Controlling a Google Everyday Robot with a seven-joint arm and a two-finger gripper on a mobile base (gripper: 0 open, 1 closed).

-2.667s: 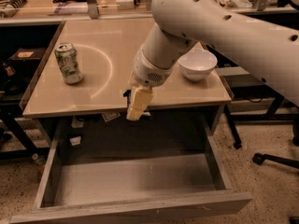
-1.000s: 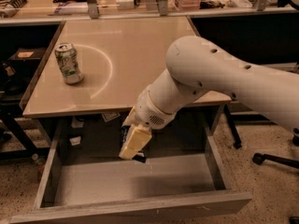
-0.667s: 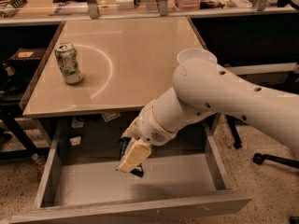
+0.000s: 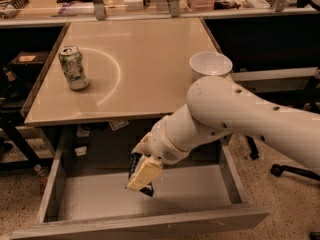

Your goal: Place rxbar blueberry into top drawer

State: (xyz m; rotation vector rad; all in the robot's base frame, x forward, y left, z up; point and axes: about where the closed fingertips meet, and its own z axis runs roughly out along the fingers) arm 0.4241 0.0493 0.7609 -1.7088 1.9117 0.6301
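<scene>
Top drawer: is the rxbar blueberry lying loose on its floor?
No, the rxbar blueberry is pinched in the gripper, which hangs low inside the open top drawer.

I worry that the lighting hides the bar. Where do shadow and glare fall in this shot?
Camera view: warm light on the tabletop, with a pale curved streak near the soda can, glare or mark, unclear; deep shadow at the back of the top drawer; the tool, over the drawer floor, is lit, and the dark rxbar blueberry it grips stands out against grey.
</scene>
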